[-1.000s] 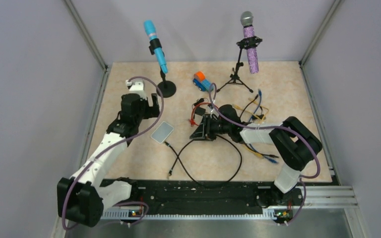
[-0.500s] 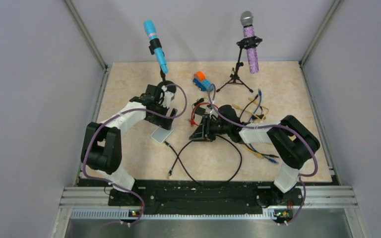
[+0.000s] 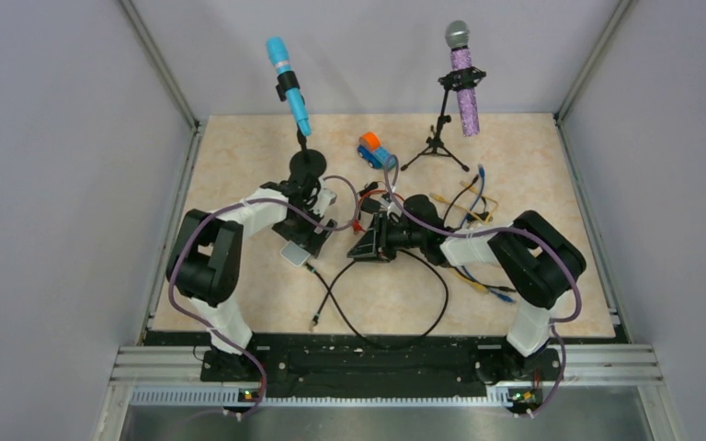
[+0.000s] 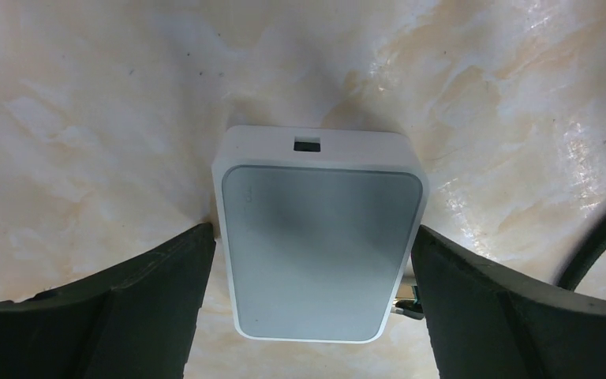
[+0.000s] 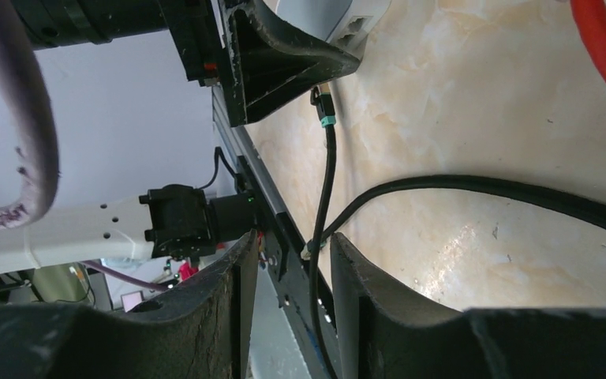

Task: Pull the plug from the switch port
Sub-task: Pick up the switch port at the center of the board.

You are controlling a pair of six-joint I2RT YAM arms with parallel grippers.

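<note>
Left gripper [image 4: 314,233] spread wide, its fingers closely flanking the small white box [image 4: 321,205]; a teal-collared plug [image 5: 327,120] sits at that box's edge. Right gripper [image 5: 292,245] partly parted, clamping nothing, with a black cable [image 5: 321,197] running between its fingers. The switch is the small white box, its port at the edge where the teal-collared plug sits.

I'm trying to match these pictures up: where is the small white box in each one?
Top external: white box left of centre, partly under the left tool.
Left wrist: box dead centre, between the fingers.
Right wrist: its corner at the top edge.
Shared landmark: the cable plug at the box.
</note>
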